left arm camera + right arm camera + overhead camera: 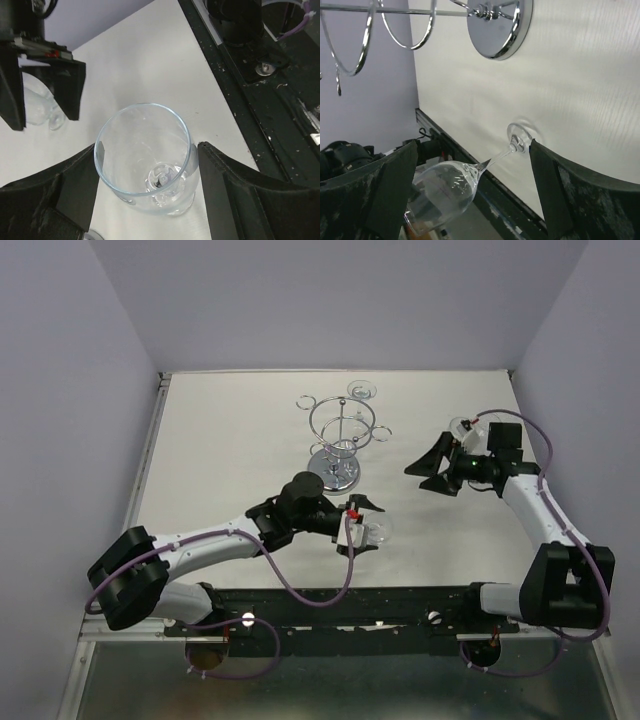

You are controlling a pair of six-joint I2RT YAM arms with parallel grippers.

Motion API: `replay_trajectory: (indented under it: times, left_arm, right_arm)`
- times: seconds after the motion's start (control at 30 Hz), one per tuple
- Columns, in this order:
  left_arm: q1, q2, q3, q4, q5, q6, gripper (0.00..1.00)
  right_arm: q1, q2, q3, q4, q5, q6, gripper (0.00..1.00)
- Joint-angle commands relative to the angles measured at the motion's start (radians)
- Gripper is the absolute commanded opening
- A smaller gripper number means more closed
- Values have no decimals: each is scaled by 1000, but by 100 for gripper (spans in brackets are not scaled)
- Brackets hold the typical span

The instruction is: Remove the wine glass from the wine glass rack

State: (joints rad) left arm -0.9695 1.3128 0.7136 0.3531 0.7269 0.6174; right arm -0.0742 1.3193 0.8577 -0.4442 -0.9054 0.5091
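The chrome wine glass rack (pixel 338 468) stands at mid-table, and its mirrored base (pixel 500 27) and rings show at the top of the right wrist view. A clear wine glass (pixel 378 530) (pixel 135 140) stands off the rack near the front edge, with its foot on the table. My left gripper (pixel 368 527) (pixel 147 146) is shut on its bowl, one finger against each side. My right gripper (pixel 414 478) (pixel 473 142) is open wide to the right of it. It faces this glass (pixel 445 192), its tip well above the table.
Another wine glass (pixel 466 427) (pixel 37 107) stands on the table behind the right gripper (pixel 44 120). A glass foot (pixel 362 392) sits on the rack's far loop. The black base rail (pixel 260 70) runs along the near table edge.
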Motion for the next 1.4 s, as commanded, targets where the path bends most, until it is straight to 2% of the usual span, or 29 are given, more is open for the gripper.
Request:
replay_trajectory:
  times: [0.0,0.2,0.43,0.6,0.63,0.73,0.87,1.0,1.23,1.37]
  left_arm:
    - [6,-9,66,-6,-15,-215,74]
    - [6,8,63,1,-46,-281,75]
    - [6,31,70,1,-75,-300,85]
    - [6,14,95,-16,-116,-301,95]
    - [6,5,107,-26,-122,-301,99]
    - [6,-23,135,-72,-97,-257,99]
    - [29,-58,227,-215,-77,-211,99]
    - [84,-150,309,-391,-109,-159,99]
    - [213,-314,426,-683,-213,-185,99]
    - [300,-372,360,-668,-345,-237,99]
  right_arm:
    - [-7,-74,53,-21,49,-176,100]
    - [-7,-147,61,-63,92,-314,100]
    - [-7,-209,52,-129,122,-418,100]
    - [-6,-244,79,-149,126,-486,100]
    - [-7,-259,80,-148,149,-498,100]
    - [-6,-275,86,-148,175,-599,100]
    - [8,-290,136,-174,99,-727,100]
    - [74,-345,184,-252,48,-918,100]
    - [341,-393,195,-473,53,-1254,100]
    - [433,-385,196,-534,65,-1396,100]
